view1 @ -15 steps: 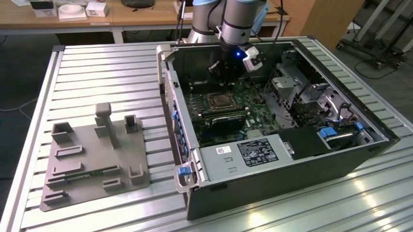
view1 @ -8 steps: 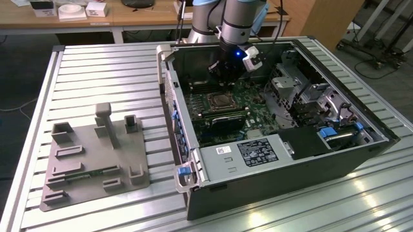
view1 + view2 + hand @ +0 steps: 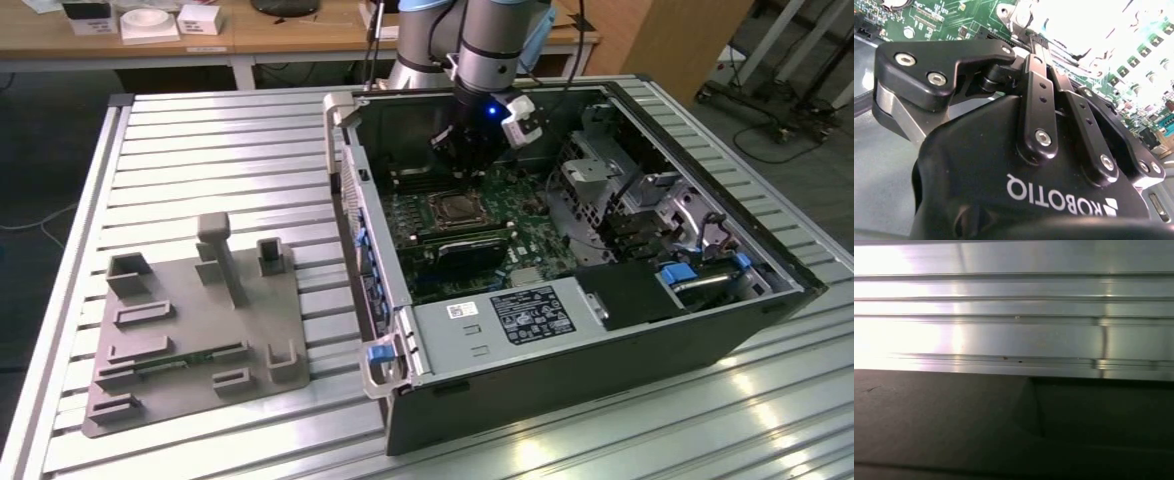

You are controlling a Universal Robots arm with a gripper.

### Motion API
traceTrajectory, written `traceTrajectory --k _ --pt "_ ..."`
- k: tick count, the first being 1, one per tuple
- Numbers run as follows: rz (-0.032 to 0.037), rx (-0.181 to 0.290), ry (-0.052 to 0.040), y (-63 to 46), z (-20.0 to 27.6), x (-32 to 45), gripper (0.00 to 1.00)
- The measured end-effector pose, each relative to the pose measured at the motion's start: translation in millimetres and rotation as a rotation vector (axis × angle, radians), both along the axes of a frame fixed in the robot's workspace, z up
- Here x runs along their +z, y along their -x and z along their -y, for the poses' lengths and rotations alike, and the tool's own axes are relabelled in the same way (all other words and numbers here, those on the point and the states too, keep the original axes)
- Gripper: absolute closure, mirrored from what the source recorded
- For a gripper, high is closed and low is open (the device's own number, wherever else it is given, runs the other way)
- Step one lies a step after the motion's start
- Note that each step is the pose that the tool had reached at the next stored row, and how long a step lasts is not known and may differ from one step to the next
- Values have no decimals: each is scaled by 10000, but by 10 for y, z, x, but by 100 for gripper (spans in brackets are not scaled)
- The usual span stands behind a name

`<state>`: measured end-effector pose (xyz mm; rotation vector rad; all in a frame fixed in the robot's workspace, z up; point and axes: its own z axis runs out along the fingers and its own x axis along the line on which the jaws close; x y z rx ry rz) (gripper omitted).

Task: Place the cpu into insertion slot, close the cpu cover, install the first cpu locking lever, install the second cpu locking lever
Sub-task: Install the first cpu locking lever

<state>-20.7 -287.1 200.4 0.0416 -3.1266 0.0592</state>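
**Hovering low inside the open case**

The end effector [image 3: 462, 170] hangs over the green board [image 3: 514, 195], just beyond the slot [image 3: 459, 211]. In the second wrist view the end effector [image 3: 1036, 42] looks pressed together. The slot sits mid-board, its silver cover [image 3: 430, 212] lying flat. Whether the cpu lies beneath, I cannot tell. 1 grey fixture [image 3: 200, 330] rests on the desk [image 3: 200, 150], at the exterior view's left of the case [image 3: 561, 385].
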Motion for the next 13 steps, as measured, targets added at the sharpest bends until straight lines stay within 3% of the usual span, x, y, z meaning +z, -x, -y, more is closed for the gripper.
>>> traceTrajectory --k 13 --pt "0 -1 -2 0 -5 19 89"
